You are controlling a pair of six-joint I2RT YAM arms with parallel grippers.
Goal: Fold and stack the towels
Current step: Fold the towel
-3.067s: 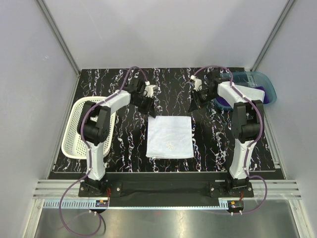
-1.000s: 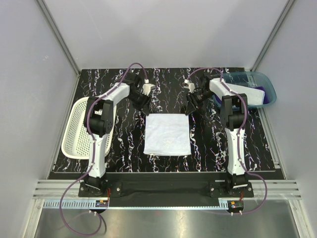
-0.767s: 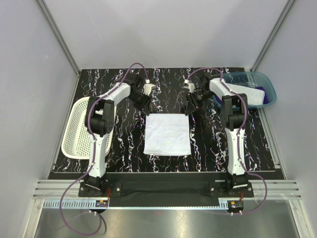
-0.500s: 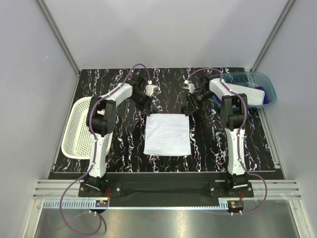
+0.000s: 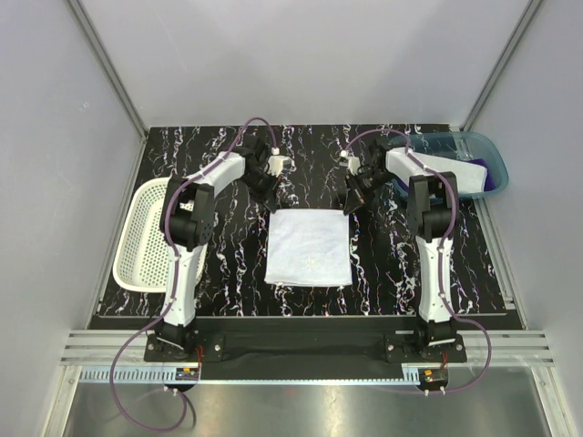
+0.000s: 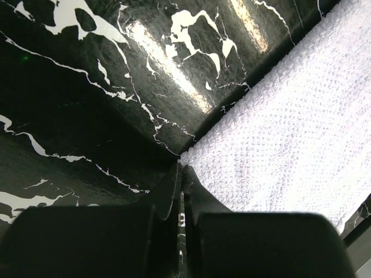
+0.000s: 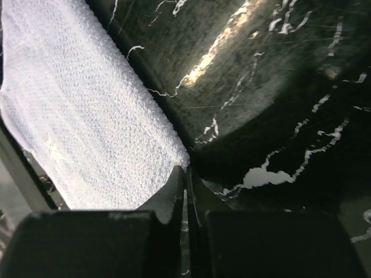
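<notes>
One nubbly square towel (image 5: 308, 248), corners in left tool (image 6: 181, 172), right tool (image 7: 185, 172)

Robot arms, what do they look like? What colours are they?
The left arm and right arm have white shells and chunky black joints. Thin purple cables loop along them. The left tool and right tool are plain black, two fingers tapering to narrow tips.
</notes>
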